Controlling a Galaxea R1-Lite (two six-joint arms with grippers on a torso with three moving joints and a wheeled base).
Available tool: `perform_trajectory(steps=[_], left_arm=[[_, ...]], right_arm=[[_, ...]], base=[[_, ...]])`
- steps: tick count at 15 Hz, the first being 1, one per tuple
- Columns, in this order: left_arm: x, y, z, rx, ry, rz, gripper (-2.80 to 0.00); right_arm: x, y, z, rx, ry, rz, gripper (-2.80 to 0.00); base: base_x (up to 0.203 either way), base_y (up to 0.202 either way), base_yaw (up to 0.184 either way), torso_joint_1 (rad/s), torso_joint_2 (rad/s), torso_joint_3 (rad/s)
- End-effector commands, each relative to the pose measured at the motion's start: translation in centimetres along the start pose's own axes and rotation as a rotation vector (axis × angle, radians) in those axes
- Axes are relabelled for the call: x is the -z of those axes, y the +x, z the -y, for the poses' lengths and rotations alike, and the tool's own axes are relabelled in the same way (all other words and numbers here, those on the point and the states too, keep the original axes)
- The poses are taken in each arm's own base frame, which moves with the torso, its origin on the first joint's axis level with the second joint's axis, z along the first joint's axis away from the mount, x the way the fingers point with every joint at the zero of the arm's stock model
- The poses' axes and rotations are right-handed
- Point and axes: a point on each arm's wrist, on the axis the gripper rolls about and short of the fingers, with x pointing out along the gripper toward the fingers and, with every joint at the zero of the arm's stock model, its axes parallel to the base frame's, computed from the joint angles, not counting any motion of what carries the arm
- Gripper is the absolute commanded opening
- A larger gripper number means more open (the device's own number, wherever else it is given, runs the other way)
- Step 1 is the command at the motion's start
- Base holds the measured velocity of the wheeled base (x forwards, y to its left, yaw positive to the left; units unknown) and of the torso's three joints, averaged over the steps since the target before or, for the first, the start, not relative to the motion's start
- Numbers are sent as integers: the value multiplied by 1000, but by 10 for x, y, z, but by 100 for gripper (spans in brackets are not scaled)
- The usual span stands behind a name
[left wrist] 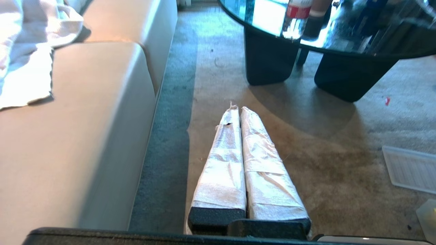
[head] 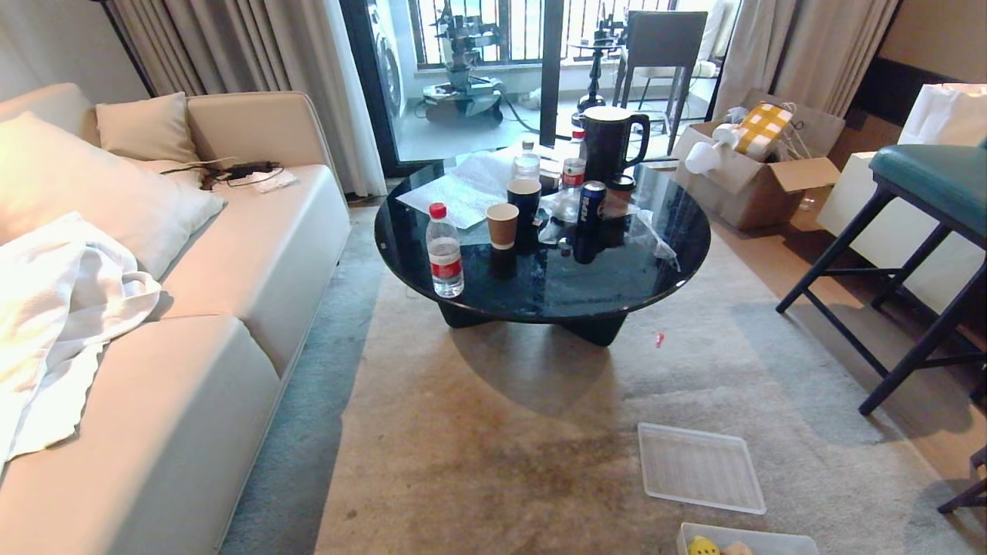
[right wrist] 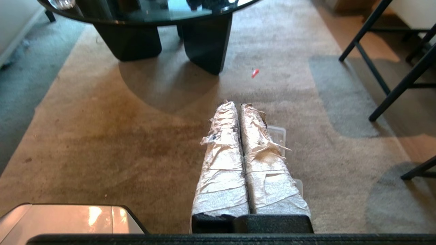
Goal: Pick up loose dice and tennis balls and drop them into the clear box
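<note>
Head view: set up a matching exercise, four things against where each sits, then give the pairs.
Things:
1. water bottle
2. ribbed lid
3. clear box
4. white blanket

Places:
A. on the sofa
B. flat on the rug, between the round table and the box
C. near the front left edge of the round table
D. at the bottom edge of the view, a yellow die inside

Pairs: 1-C, 2-B, 3-D, 4-A
</note>
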Motion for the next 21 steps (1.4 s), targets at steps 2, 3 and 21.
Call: perform_trajectory(steps=[2, 3, 21], left_arm=[[0, 0, 0, 0, 0, 0, -280], [0, 0, 0, 0, 0, 0, -280], [0, 0, 0, 0, 1, 0, -280]], right_arm=[[0, 0, 0, 0, -1, -1, -280], [0, 0, 0, 0, -1, -1, -280], [0, 0, 0, 0, -1, -1, -280]], base=[[0, 0, 0, 3, 1, 202], [0, 0, 0, 7, 2, 207], [0, 0, 0, 1, 2, 97]])
